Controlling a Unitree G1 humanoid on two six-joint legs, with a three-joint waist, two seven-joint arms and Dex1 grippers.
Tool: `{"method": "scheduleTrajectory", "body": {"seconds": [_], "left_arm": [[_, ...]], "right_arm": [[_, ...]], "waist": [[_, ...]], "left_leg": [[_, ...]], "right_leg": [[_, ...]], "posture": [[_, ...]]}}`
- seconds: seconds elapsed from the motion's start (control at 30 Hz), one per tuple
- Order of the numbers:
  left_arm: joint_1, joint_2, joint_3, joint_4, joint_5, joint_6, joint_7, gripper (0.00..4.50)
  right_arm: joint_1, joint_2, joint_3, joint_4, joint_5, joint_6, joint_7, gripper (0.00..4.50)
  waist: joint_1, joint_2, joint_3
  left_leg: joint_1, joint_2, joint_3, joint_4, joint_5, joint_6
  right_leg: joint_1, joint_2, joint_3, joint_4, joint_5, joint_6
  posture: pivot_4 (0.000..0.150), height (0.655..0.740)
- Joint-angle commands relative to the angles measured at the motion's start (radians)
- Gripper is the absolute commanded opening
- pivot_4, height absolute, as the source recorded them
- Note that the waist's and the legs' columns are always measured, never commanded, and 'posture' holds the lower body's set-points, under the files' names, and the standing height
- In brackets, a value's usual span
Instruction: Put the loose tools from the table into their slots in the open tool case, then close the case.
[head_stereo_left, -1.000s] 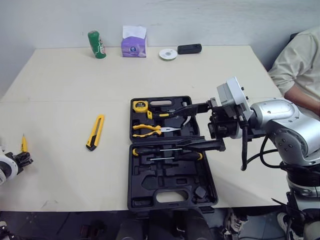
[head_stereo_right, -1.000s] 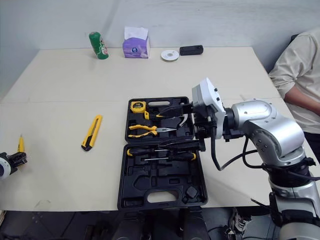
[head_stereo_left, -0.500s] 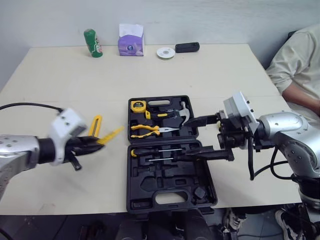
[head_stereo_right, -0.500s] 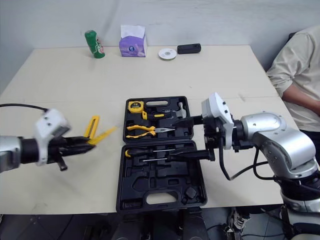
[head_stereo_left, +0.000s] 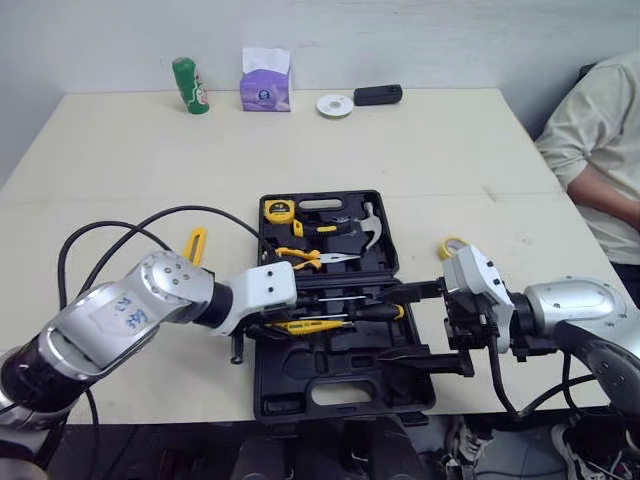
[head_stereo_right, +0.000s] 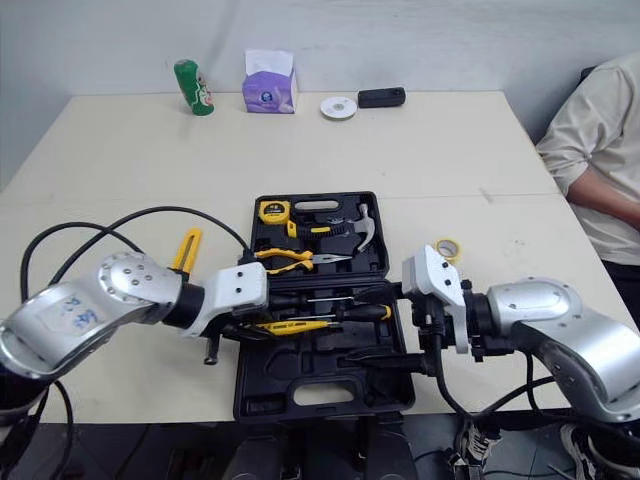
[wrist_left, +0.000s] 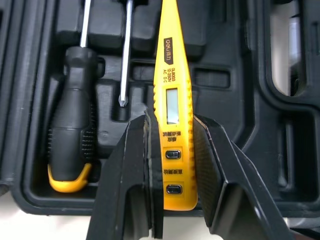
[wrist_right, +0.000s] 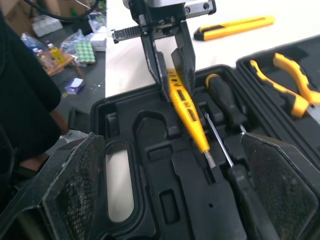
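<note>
Left eye view has a yellow utility knife lying loose on the table, partly hidden behind the left arm and just left of the open black tool case. Along the far edge stand a green can, a purple tissue box, a white disc and a small black object. The left gripper reaches in over the left rim of the case's near half, its two black fingers clamped on the button end of a yellow tester pen. The pen lies along the near half, just beside two black screwdrivers in their slots, tip pointing toward the right side of the case. Whether the pen is seated in a slot I cannot tell. The far half of the case holds a yellow tape measure, yellow-handled pliers and a hammer. The right gripper hangs over the right part of the near half with its fingers spread wide apart and nothing between them, facing the left gripper across the tray. A small roll of yellow tape sits on the table just right of the case, behind the right wrist. At the far right edge a person in a light shirt sits beside the table
</note>
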Motion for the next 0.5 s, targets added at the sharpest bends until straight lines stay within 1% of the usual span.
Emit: {"method": "scheduleTrajectory", "body": {"seconds": [0.03, 0.2, 0.5], "left_arm": [[-0.024, -0.016, -0.06, -0.009, 0.042, 0.0, -0.014, 0.53], [-0.036, -0.042, -0.079, 0.0, 0.049, 0.05, -0.015, 0.53], [-0.037, -0.038, -0.1, 0.013, 0.091, 0.027, -0.036, 0.53]], "right_arm": [[0.028, -0.006, -0.041, -0.054, 0.041, 0.009, -0.036, 4.5], [0.032, 0.003, -0.032, -0.045, 0.035, 0.002, -0.063, 4.5], [0.034, -0.002, -0.023, -0.035, 0.03, -0.005, -0.063, 4.5]], "waist": [[0.004, 0.0, 0.0], [0.009, -0.002, 0.001], [0.009, -0.002, 0.001]], "left_leg": [[0.0, 0.0, 0.0, 0.0, 0.0, 0.0], [0.0, 0.0, 0.0, 0.001, 0.001, 0.001], [0.0, 0.0, 0.0, 0.001, 0.002, 0.002]], "right_leg": [[0.0, 0.0, 0.0, 0.0, 0.0, 0.0], [0.001, 0.0, 0.0, 0.0, 0.0, 0.0], [0.001, 0.0, 0.0, 0.0, 0.0, 0.001]], "posture": [[0.15, 0.7278], [0.15, 0.7278], [0.15, 0.7278]]}}
